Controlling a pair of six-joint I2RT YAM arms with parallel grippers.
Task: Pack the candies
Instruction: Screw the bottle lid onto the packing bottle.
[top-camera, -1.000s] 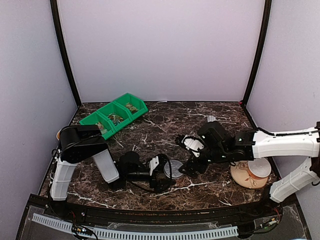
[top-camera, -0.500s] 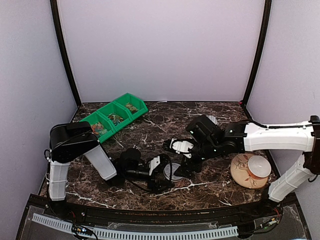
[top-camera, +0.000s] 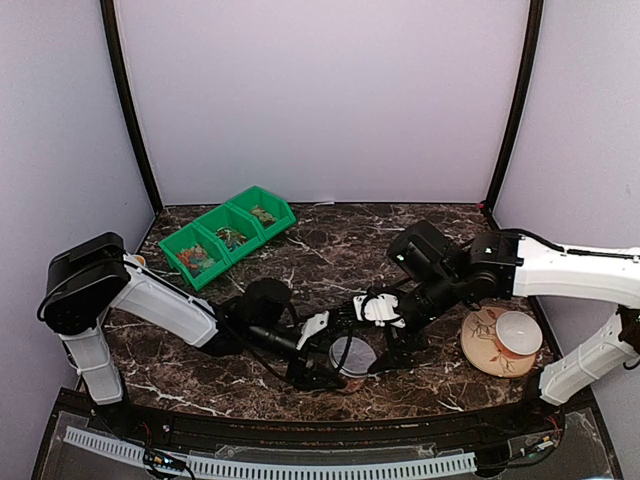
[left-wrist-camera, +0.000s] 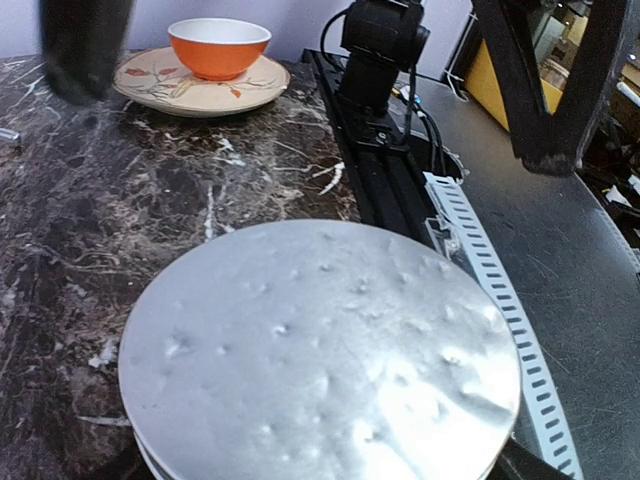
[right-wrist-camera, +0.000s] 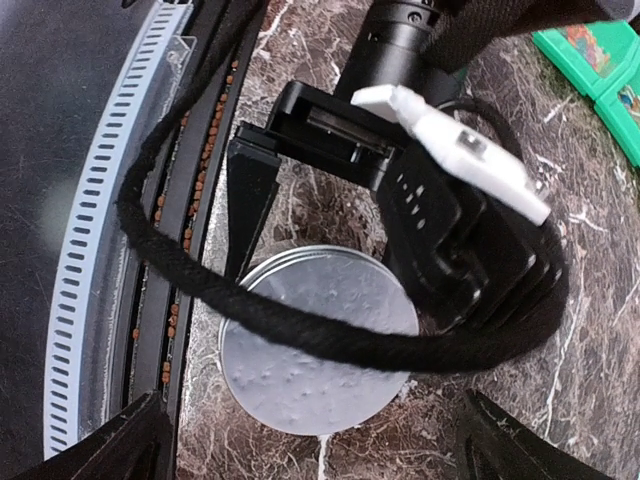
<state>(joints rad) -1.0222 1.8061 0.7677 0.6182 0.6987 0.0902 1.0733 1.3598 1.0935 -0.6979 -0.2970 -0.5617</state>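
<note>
A round metal tin with a dimpled silver lid (top-camera: 352, 355) is held up off the table near its front edge. It fills the left wrist view (left-wrist-camera: 320, 350) and lies in the middle of the right wrist view (right-wrist-camera: 318, 350). My left gripper (top-camera: 343, 368) is shut on the tin, one finger (right-wrist-camera: 250, 195) along each side. My right gripper (top-camera: 378, 342) hovers just above and right of the tin, jaws wide open and empty, its fingertips (right-wrist-camera: 130, 445) at the bottom corners of its own view. The candies (top-camera: 200, 256) lie in a green three-part bin (top-camera: 228, 222) at the back left.
An orange-and-white bowl (top-camera: 518, 332) stands on a patterned plate (top-camera: 483, 352) at the front right; both also show in the left wrist view (left-wrist-camera: 218, 45). A black cable (right-wrist-camera: 300, 330) of the left arm crosses over the tin. The black front rail (right-wrist-camera: 200, 150) runs beside it.
My left arm has stretched out to the right and carried the tin a little nearer the front edge. My right gripper has moved nearer, staying above the tin.
</note>
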